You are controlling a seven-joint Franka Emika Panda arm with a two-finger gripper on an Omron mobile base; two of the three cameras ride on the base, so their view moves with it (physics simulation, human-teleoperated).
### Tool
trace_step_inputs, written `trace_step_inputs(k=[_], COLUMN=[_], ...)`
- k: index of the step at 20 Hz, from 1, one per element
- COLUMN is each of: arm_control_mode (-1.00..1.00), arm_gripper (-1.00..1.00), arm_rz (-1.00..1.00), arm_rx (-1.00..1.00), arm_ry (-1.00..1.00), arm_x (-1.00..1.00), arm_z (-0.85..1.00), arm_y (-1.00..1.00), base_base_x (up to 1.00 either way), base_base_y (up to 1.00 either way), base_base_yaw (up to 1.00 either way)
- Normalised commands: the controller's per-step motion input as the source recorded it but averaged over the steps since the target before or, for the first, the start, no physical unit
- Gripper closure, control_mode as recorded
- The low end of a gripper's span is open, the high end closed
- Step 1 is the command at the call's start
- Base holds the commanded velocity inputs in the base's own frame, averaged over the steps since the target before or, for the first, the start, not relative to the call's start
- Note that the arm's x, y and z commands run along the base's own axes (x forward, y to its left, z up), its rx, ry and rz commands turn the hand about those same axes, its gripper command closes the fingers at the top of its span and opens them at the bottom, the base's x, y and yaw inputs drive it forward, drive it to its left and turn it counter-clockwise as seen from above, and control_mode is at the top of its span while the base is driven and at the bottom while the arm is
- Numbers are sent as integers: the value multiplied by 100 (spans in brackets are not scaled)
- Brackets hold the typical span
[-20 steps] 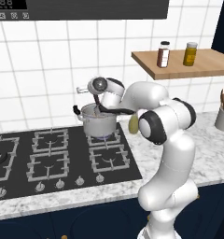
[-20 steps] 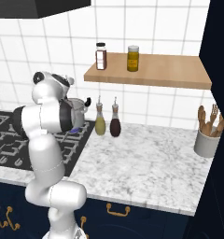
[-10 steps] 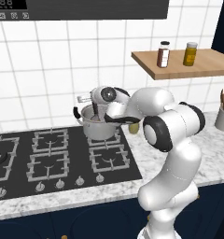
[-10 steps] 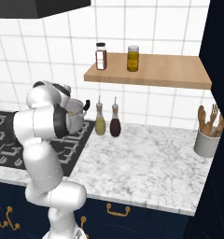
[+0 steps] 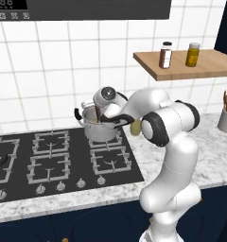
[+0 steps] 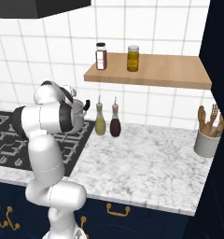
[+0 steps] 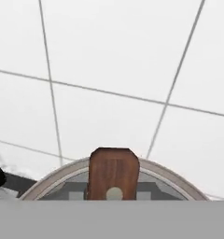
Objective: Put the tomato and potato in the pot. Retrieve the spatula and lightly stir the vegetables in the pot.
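Steel pot (image 5: 100, 128) sitting directly below gripper (image 5: 97, 112); jaws pressed together, pinching spatula (image 7: 113, 172), blade dipping inside the rim. Vegetables hidden inside, contents unconfirmed. Risking: stirring too hard, catching the wall, dragging pot across burner, or handle slipping out of pinch.

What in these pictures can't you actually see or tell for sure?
- Inside of the pot: its steel wall and the arm hide it in the left base view, so the tomato and potato cannot be confirmed.
- Spatula: in the hand view the bottom edge cuts it off.
- Pot in the right base view: mostly behind the arm.
- Gripper: fingertips too small to make out.
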Motion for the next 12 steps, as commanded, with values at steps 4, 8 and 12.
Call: trace_step_inputs(k=[4,8,12], arm_control_mode=[-100,-100,-100], arm_gripper=[100,100,100], arm_rz=[1,6,4], arm_rx=[-24,-21,-1], arm_ry=[-25,-34,4], arm_x=[8,-20,-26], arm_z=[-7,0,0], arm_y=[-8,0,0], base_base_x=[0,0,0], base_base_y=[0,0,0], base_base_yaw=[0,0,0])
